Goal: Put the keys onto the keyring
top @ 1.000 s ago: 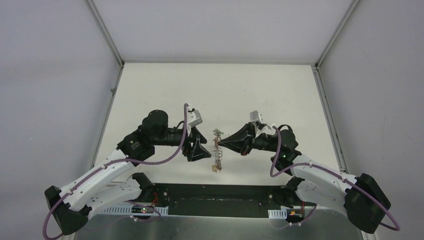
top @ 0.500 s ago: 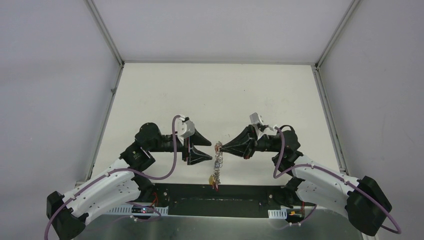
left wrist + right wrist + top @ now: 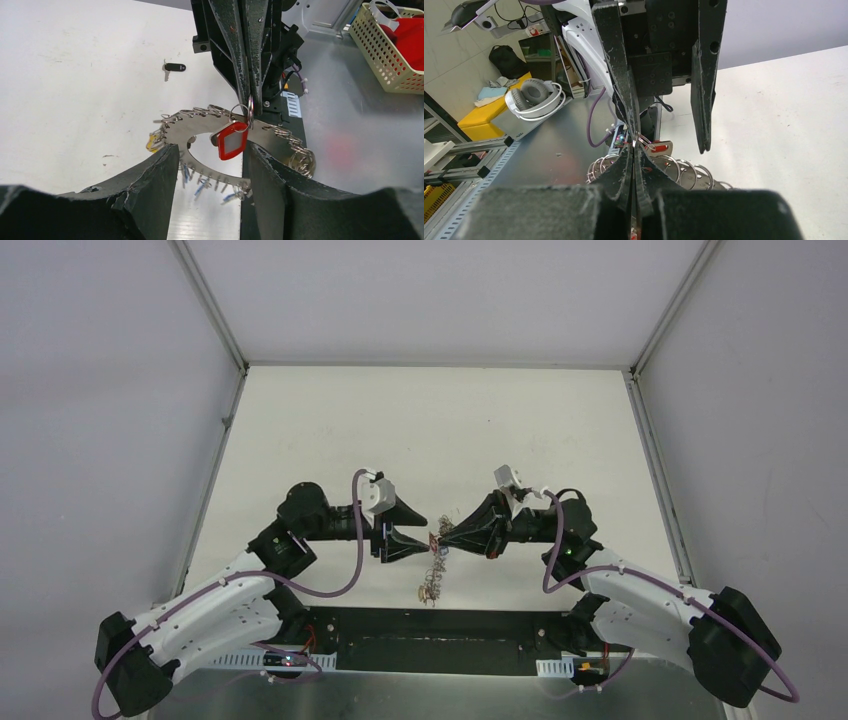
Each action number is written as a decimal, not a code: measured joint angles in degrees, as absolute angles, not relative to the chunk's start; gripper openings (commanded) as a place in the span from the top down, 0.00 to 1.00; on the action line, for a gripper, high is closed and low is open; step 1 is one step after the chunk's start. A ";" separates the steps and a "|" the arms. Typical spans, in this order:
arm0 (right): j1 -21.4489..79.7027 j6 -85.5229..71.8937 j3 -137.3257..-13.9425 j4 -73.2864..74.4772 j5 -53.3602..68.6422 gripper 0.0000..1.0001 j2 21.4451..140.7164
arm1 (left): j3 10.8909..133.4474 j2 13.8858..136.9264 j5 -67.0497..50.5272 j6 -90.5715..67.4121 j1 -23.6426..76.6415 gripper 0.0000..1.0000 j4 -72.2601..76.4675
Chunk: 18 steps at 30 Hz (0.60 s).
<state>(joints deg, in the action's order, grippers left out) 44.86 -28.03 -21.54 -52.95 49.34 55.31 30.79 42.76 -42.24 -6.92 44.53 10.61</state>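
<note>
The keyring [image 3: 200,131] [image 3: 433,565], a flat silver-grey ring fringed with small rings and blue and yellow tags, hangs in the air between both arms. My right gripper [image 3: 634,146] is shut on a small split ring [image 3: 249,107] at its top edge. The red-tagged key [image 3: 231,141] dangles from that split ring. My left gripper [image 3: 210,152] faces it, jaws apart, one finger [image 3: 150,185] on each side of the ring's lower arc. I cannot tell whether the fingers touch the ring. A black-headed key [image 3: 175,67] lies on the white table behind.
The white table [image 3: 450,420] has walls on three sides, and a metal strip [image 3: 430,680] runs along its near edge. Off the table are a beige perforated basket [image 3: 385,55] holding something red, and headphones [image 3: 534,97] on a bench.
My left gripper has stayed beside the hanging keyring, and its jaws have narrowed. The keyring dropped and swung a little under the right gripper, which stayed shut.
</note>
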 measured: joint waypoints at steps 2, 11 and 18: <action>44.86 -28.05 -21.54 -52.95 49.34 1.00 55.31 | 30.79 43.48 -42.19 -6.81 45.12 0.50 10.72; 44.86 -28.21 -21.63 -52.95 49.36 1.00 55.46 | 30.79 44.25 -42.06 -6.26 48.05 0.60 12.05; 44.86 -28.21 -21.96 -53.12 49.32 1.00 55.79 | 30.79 44.25 -41.12 -6.20 49.19 0.68 13.04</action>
